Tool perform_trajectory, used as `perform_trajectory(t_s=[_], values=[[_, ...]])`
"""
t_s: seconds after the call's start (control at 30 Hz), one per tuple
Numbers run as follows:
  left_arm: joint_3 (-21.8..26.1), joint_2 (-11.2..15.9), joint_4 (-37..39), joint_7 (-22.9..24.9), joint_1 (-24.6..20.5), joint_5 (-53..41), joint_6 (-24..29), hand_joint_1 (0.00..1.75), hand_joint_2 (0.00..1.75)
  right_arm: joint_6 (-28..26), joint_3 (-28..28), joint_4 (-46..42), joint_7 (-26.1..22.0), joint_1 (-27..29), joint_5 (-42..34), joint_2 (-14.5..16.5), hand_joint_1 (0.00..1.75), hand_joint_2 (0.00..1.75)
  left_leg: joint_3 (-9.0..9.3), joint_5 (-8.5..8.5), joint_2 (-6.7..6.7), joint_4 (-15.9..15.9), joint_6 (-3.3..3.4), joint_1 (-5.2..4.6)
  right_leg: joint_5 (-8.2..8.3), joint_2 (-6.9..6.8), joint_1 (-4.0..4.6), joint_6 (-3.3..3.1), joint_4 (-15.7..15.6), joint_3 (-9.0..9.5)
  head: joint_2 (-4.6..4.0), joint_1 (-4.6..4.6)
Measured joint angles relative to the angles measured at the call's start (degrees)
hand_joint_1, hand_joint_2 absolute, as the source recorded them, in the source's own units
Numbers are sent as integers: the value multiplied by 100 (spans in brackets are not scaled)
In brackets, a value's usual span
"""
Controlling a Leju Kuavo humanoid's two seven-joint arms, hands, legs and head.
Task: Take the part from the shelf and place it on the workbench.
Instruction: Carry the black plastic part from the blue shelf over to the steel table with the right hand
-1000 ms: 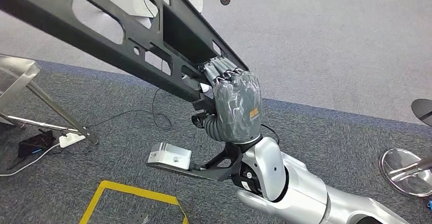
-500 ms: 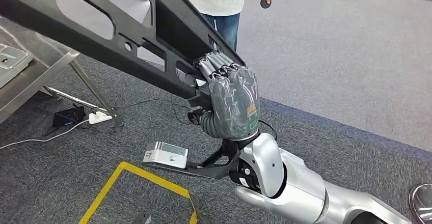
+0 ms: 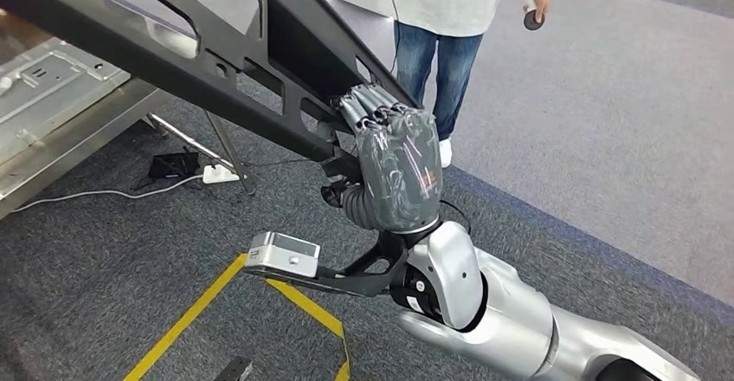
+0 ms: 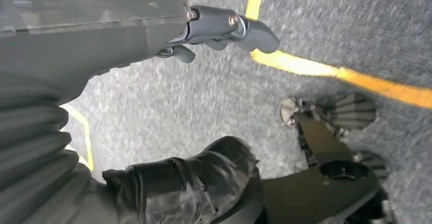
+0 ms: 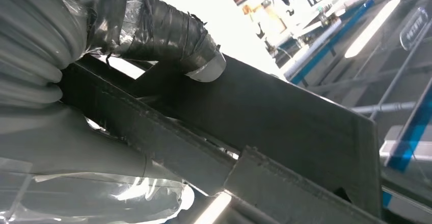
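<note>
Since a second ago our view has swung round: more of the bench (image 3: 61, 104) has come in beyond the part's far end, and a person (image 3: 446, 17) in jeans now stands just past our right hand (image 3: 394, 169), which still grips the part (image 3: 216, 43). Its fingers (image 3: 368, 108) are curled over the part's upper edge, the thumb wrapped under, as the right wrist view confirms. Our left hand (image 4: 168, 193) hangs low over the carpet (image 4: 204, 102), holding nothing, with fingers that look loosely apart.

We judge the main risk to be leverage: the part is held at one end only, reaching far out up and away from the hand, so it could twist in the grip or swing into the person or the bench edge.

It is a long, matt black channel with ribbed walls and rounded cut-outs, stiff-looking. The bench is brushed sheet metal; the carpet is coarse grey, with yellow tape (image 3: 286, 299) below the wrist.
</note>
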Motion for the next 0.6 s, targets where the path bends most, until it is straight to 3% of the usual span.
perform_trajectory(t_s=[0.07, 0.13, 0.2, 0.27, 0.3, 0.33, 0.4, 0.47, 0.5, 0.57, 0.6], values=[[0, -3, -1, -19, 26, 1, -2, 0, 175, 5, -1, -1, 26, 0, -3, 3, 175, 175, -25, 11, -47, -19, -81, 27, 25, -134, 11, -75, -45, 38, 0, -1], [0, -13, -3, -40, 37, 1, -15, 0, 175, 7, -4, -2, 58, -6, 12, 10, 175, 175, -146, -125, 243, 216, -130, 5, 53, -283, -3, -150, -130, 100, 0, -37], [0, -23, -4, -74, 13, 2, -31, 0, 175, 7, -10, 0, 76, 2, 32, 12, 175, 175, -486, -435, 627, 882, -158, -6, 49, -448, 15, -195, -167, 133, 0, -69], [0, -29, -4, -116, -4, 10, -58, 0, 175, 6, -15, 8, 84, 26, 42, 5, 175, 175, -800, -607, 756, 1447, -178, 4, 26, -624, 38, -212, -165, 137, 0, -68], [0, -32, -4, -142, -1, 15, -91, 0, 175, 7, -16, 12, 87, 36, 43, 0, 175, 175, -816, -554, 776, 1461, -180, 4, 12, -704, 44, -212, -161, 140, 0, -69], [0, -34, -4, -175, 7, 19, -133, 0, 175, 9, -16, 14, 90, 43, 44, -4, 175, 175, -706, -407, 799, 1249, -173, 3, -4, -779, 47, -207, -155, 148, 0, -69], [0, -35, -4, -292, 14, 20, -219, 0, 175, 26, -17, 14, 92, 45, 60, -9, 175, 175, -276, -75, 981, 467, -124, -31, -43, -913, 62, -181, -142, 179, 0, -71], [0, -37, -4, -458, -4, 19, -226, 0, 175, 44, -23, 13, 94, 45, 86, -16, 175, 175, 5, 45, 1149, -34, -38, -88, -83, -1026, 92, -132, -137, 212, 0, -63], [0, -38, -4, -538, -15, 24, -191, 0, 175, 49, -26, 13, 95, 47, 95, -21, 175, 175, 26, 19, 1162, -79, 0, -113, -97, -1077, 104, -104, -139, 227, 0, -60], [0, -43, -4, -670, -16, 66, -103, 0, 175, 61, -37, 10, 103, 51, 100, -29, 175, 175, 44, 28, 1030, -101, 56, -94, -135, -1154, 106, -39, -138, 259, 0, -59], [0, -51, -4, -741, -12, 106, -86, 0, 175, 64, -48, 7, 107, 53, 101, -33, 175, 175, 71, 35, 967, -125, 80, -77, -179, -1090, 95, -4, -91, 261, 0, -51]])
